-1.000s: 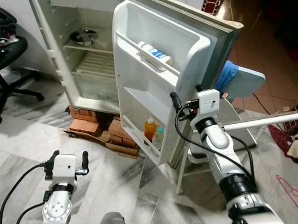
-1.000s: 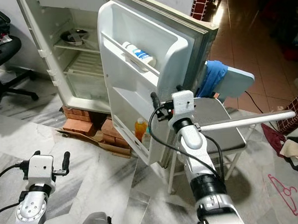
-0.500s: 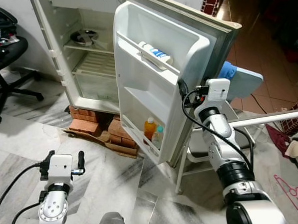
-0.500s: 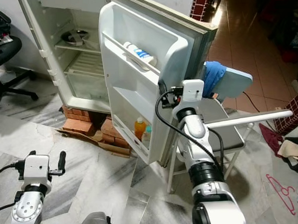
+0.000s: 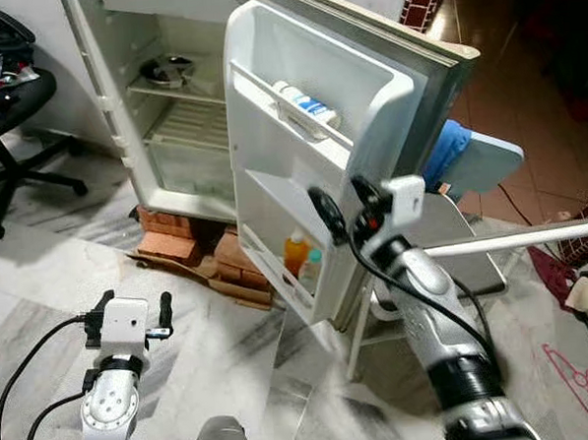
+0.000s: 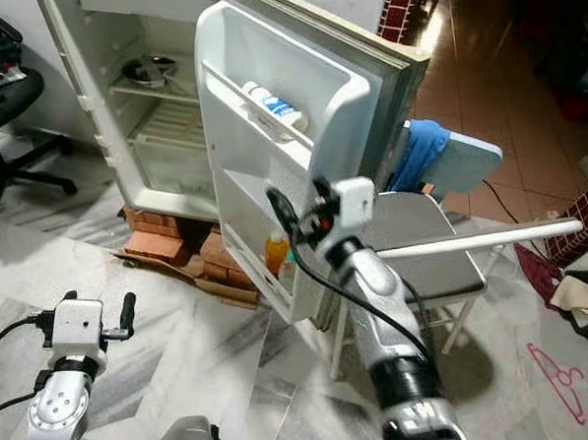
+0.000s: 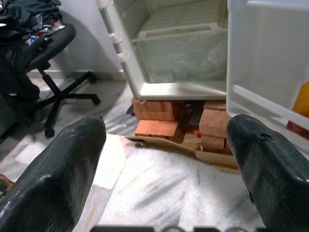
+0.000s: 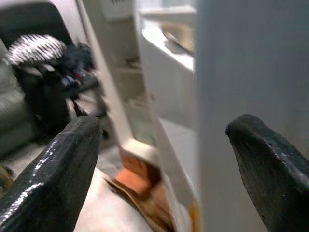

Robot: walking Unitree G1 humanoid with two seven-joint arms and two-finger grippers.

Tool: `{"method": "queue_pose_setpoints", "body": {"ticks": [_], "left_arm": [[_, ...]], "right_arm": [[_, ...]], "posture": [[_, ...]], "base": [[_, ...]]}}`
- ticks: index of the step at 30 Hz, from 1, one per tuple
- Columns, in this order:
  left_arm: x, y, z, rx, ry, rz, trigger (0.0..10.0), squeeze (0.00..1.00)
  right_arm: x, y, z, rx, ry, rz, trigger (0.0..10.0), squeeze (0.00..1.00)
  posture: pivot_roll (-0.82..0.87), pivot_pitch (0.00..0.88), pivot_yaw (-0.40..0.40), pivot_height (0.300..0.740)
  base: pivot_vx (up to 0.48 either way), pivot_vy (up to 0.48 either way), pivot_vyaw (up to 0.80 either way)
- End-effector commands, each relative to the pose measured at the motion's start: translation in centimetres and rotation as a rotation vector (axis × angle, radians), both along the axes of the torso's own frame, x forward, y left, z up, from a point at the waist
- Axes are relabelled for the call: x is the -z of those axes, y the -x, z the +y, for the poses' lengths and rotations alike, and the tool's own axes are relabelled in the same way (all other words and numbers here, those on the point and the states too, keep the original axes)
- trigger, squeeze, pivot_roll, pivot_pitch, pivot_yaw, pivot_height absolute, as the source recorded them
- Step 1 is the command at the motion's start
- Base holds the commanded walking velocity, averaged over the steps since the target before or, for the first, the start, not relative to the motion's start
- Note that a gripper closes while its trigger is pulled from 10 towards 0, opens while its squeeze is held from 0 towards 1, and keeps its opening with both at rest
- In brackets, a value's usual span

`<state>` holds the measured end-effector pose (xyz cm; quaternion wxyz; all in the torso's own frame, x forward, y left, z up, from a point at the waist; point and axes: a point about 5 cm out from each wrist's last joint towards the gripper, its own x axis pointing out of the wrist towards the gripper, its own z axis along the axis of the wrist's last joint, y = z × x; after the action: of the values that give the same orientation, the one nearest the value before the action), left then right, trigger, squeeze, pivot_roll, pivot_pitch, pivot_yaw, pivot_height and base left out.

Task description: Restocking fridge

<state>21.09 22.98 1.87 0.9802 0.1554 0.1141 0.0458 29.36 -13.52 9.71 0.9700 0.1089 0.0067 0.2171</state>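
A black swivel office chair (image 5: 3,117) piled with clothes stands on the marble floor to the left of the open white fridge (image 5: 159,99). The left gripper (image 5: 131,315) hangs low over the grey-veined floor, in front of and below the fridge, its two black fingers spread apart and holding nothing. The fridge cabinet rests on red bricks (image 5: 172,236), with a metal bowl (image 5: 166,71) on its upper wire shelf. The white fridge door (image 5: 310,150) swings wide to the right of the cabinet; a white bottle with a blue label (image 5: 306,105) lies in its upper rack, and an orange juice bottle (image 5: 295,251) stands in its lowest rack. The right gripper (image 5: 341,206), blurred, is raised at the door's outer edge, fingers parted and empty. Right of the door stands a grey folding chair (image 5: 463,241) with blue cloth (image 5: 446,151) on it.
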Motion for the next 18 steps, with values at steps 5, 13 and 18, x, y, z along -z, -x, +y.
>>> {"method": "queue_pose_setpoints", "body": {"ticks": [5, 13, 18], "left_arm": [[0.1, 0.1, -0.1, 0.017, -0.007, 0.005, 10.0, 0.0], [0.0, -0.7, -0.5, 0.048, -0.008, 0.012, 10.0, 0.0], [-0.2, -1.0, -0.4, 0.049, -0.01, 0.007, 10.0, 0.0]], "right_arm": [[-0.1, 1.2, -4.5, 0.132, 0.095, -0.013, 10.0, 0.0], [-2.7, -1.4, -7.4, 0.312, 0.145, -0.104, 10.0, 0.0], [-4.4, -3.6, -6.2, 0.291, 0.121, -0.153, 10.0, 0.0]], "posture": [[0.14, 0.0, -0.063, 0.74], [0.13, 0.0, -0.046, 0.74], [0.14, 0.0, -0.05, 0.74]], "base": [[0.0, 0.0, 0.0], [0.0, 0.0, 0.0], [0.0, 0.0, 0.0]]}}
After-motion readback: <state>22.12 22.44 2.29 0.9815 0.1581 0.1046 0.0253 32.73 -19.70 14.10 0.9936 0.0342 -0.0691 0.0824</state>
